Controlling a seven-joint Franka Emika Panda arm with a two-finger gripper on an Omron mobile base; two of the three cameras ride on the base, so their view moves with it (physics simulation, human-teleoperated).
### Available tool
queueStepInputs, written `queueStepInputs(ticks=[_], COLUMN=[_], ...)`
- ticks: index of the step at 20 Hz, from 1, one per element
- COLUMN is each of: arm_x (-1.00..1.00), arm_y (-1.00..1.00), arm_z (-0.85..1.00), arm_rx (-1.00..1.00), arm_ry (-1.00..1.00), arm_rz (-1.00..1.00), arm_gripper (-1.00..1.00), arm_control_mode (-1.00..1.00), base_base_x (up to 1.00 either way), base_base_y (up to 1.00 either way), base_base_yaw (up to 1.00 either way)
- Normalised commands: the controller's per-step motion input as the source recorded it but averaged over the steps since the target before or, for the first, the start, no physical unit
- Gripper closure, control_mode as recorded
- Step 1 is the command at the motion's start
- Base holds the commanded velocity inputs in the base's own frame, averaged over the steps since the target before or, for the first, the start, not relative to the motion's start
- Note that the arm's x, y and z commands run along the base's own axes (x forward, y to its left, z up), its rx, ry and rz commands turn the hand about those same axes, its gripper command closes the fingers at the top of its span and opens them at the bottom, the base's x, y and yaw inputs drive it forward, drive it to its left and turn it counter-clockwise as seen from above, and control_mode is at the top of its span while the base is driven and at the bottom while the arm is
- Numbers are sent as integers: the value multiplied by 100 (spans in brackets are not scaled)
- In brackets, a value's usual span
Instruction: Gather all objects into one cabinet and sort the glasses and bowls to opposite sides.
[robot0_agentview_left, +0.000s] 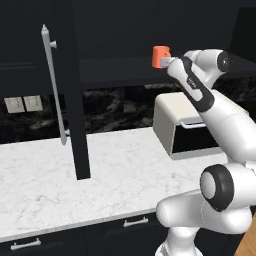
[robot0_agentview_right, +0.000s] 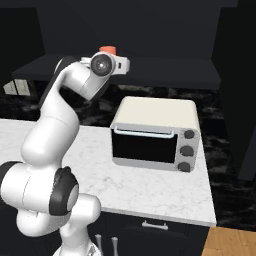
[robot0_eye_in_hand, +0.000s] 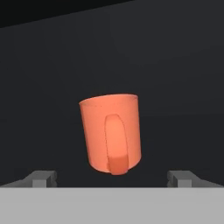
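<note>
An orange mug (robot0_eye_in_hand: 112, 133) sits in the black cabinet with its handle turned toward the hand camera; it looks slightly tilted in that view. My gripper (robot0_eye_in_hand: 113, 178) is open, one fingertip low on either side of the mug, neither touching it. In the left base view the mug (robot0_agentview_left: 160, 56) stands on the dark shelf (robot0_agentview_left: 115, 67) just past my gripper (robot0_agentview_left: 168, 62). From the right base view my gripper (robot0_agentview_right: 123, 64) is raised to the shelf, and the mug (robot0_agentview_right: 107, 49) peeks out above the wrist. The tall cabinet door (robot0_agentview_left: 75, 110) hangs open, its silver bar handle (robot0_agentview_left: 54, 85) showing.
A cream toaster oven (robot0_agentview_right: 155, 132) stands on the white marble counter (robot0_agentview_left: 45, 175) under the shelf, below my arm. The open door juts over the counter to the left. Drawer fronts with silver handles (robot0_agentview_left: 136, 222) run below the counter edge.
</note>
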Motion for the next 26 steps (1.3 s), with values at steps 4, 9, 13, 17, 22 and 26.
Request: queueStepInputs(ticks=[4, 9, 13, 17, 22, 26], arm_x=[10, 26, 28, 23, 10, 2], arm_y=[1, 0, 1, 1, 1, 2], arm_z=[0, 0, 0, 0, 0, 0], arm_rx=[0, 0, 0, 0, 0, 0], arm_ry=[0, 0, 0, 0, 0, 1], arm_rz=[0, 0, 0, 0, 0, 0], arm_gripper=[-100, -100, -100, -100, -100, -100], arm_control_mode=[-100, -100, -100, -100, -100, -100], base_base_x=[0, 0, 0, 0, 0, 0], base_base_y=[0, 0, 0, 0, 0, 0], base_base_yaw=[0, 0, 0, 0, 0, 0])
